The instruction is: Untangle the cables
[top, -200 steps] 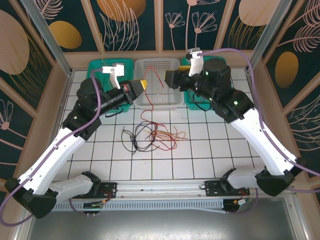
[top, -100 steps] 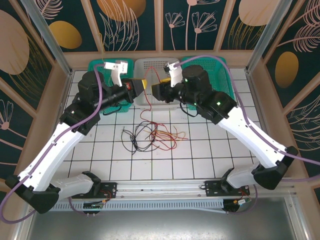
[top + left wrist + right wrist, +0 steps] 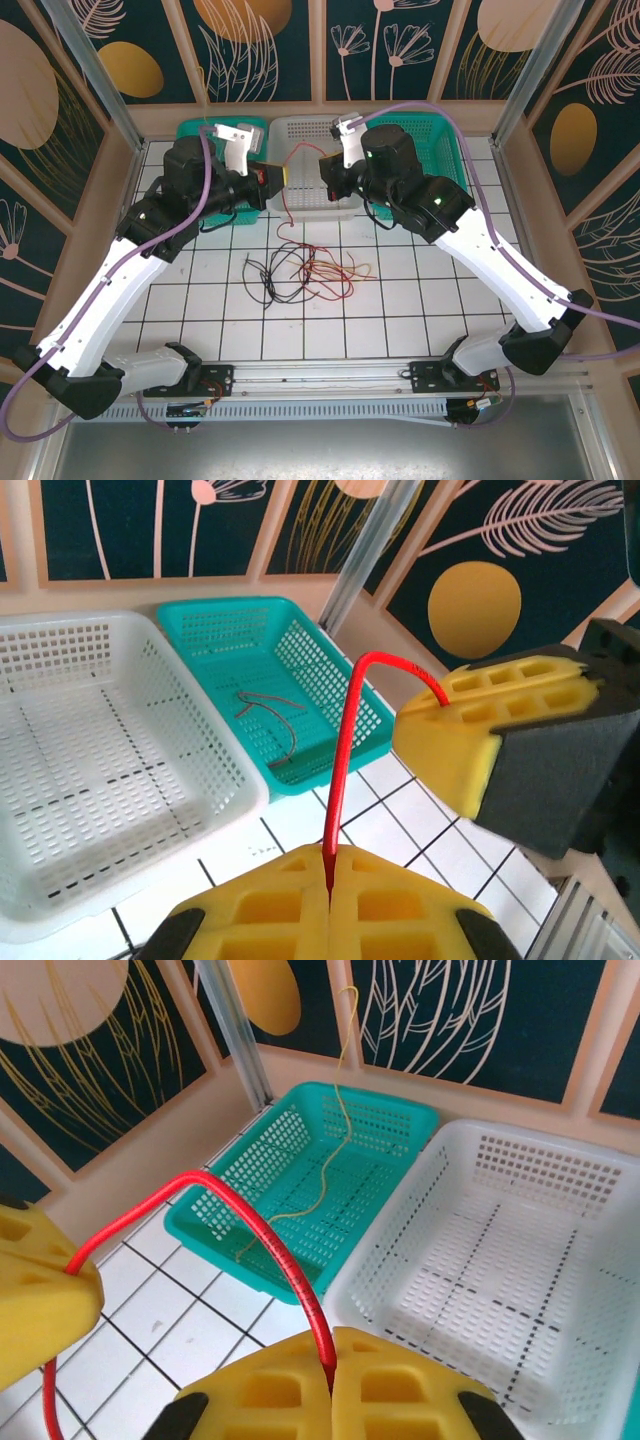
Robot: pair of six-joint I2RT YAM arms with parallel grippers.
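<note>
Cables (image 3: 318, 268) amid open white tiles (image 3: 420, 310)

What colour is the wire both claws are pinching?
Red wire, clearest in the right wrist view.

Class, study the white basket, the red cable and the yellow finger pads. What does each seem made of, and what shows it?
The white basket: likely moulded plastic, faintly glossy; an even grid of holes. The red cable: probably plastic-sheathed wire, smooth; it holds a springy arch. The yellow finger pads: matte rubber or printed plastic, with recessed pockets; I cannot tell which.
</note>
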